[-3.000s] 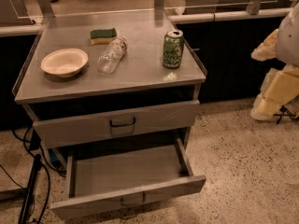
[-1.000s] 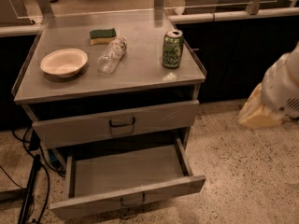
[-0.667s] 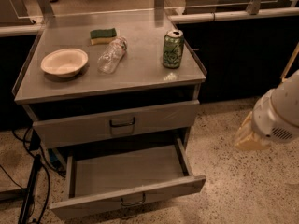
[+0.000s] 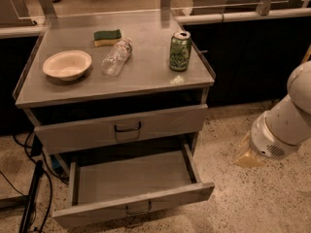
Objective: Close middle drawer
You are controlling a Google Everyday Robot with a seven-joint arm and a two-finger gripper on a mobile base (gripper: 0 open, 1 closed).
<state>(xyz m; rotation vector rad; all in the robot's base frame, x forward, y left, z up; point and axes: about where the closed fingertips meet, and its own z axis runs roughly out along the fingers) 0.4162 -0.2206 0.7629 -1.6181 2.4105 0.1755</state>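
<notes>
The middle drawer (image 4: pixel 133 204) is a wide, shallow grey metal drawer with a low front panel and a small loop handle (image 4: pixel 138 209). It is pulled far out from the cabinet and its inside (image 4: pixel 131 176) holds nothing. My gripper (image 4: pixel 247 154) hangs at the end of the white arm (image 4: pixel 286 120), to the right of the drawer's front right corner. It is above the speckled floor and apart from the drawer.
The top drawer (image 4: pixel 121 127), with a taller front panel, stands slightly out above the middle one. On the cabinet top are a white bowl (image 4: pixel 67 64), a green-yellow sponge (image 4: pixel 107 37), a lying plastic bottle (image 4: pixel 116 57) and a green can (image 4: pixel 180 51). Black cables (image 4: pixel 34 188) lie on the floor at the left.
The arm and gripper have come down and to the left, from the far right edge toward the drawer's right side. The drawers and the things on top have not moved.
</notes>
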